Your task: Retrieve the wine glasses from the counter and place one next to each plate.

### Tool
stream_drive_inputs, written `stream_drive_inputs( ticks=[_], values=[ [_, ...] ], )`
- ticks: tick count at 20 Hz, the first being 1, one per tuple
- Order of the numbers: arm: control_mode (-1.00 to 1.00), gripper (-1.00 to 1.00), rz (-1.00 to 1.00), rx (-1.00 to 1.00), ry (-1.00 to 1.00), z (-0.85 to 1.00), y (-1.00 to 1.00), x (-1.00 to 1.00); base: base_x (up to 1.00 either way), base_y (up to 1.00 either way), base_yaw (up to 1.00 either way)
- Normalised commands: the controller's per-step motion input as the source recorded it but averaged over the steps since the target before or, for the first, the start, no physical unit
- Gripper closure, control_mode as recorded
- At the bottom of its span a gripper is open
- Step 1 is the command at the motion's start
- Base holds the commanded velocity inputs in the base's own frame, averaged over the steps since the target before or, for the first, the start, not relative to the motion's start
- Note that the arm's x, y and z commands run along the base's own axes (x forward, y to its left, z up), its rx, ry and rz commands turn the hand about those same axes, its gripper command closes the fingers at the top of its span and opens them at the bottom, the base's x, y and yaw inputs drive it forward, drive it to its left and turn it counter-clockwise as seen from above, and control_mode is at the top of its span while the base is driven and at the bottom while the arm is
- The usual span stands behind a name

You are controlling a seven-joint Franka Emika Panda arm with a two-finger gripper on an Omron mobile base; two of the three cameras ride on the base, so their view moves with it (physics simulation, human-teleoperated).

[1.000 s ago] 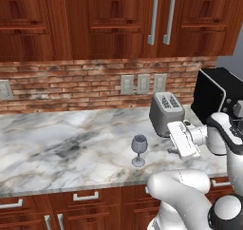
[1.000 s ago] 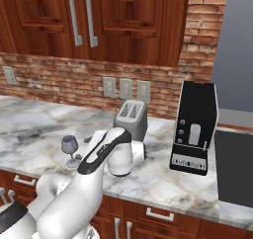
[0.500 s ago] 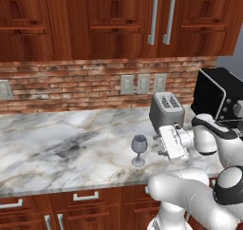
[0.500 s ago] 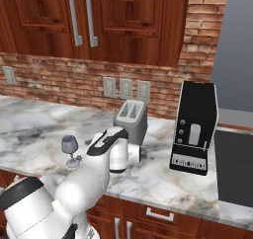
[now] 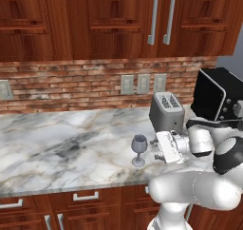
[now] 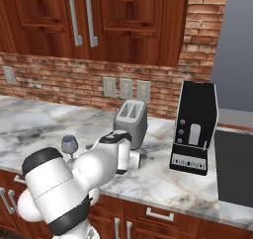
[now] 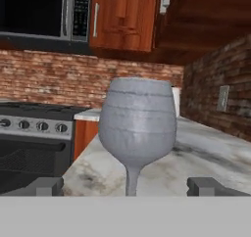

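You have one wine glass [image 5: 139, 149] standing upright on the marble worktop [image 5: 57, 148], near its front edge and just left of the toaster [image 5: 166, 112]. The gripper [image 5: 159, 149] sits level with the glass and just beside it on the toaster side, its jaws spread wide with nothing between them yet. In the hand view the glass [image 7: 137, 128] stands centred ahead, its bowl squarely in the middle and the stem running down between the two fingertips [image 7: 45, 186], so your line looks good.

Treat this glass as light, rigid and brittle. The wall looks thin and smooth, so it will likely slip under a loose pinch and could crack under a hard one. The foot is small and the stem tall, which means a sideways nudge from either finger would probably tip it before you close. From this approach, the lower bowl or the top of the stem looks the safest place to take hold, with both pads meeting it evenly. Close gently, then lift straight up before you carry it anywhere.
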Motion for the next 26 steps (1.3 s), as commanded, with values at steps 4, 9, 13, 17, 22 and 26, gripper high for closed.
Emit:
stream_drive_inputs(
  ticks=[4,9,13,17,22,26],
  values=[
    [-1.0,-1.0,0.2,0.27,0.2,-0.19,0.01,0.0,0.0,0.0,0.0],
    [-1.0,-1.0,0.21,0.24,0.12,-0.04,0.0,0.0,0.0,0.0,0.0],
    [-1.0,-1.0,0.05,0.1,0.0,0.0,0.0,0.01,0.0,0.0,0.0],
    [-1.0,-1.0,0.0,0.01,0.0,-0.07,0.12,0.1,0.0,0.0,0.0],
    [-1.0,-1.0,-0.01,0.0,0.01,-0.15,0.35,0.24,0.0,0.0,0.0],
    [-1.0,-1.0,-0.01,0.0,0.0,-0.07,0.16,0.09,0.0,0.0,0.0]
  ],
)
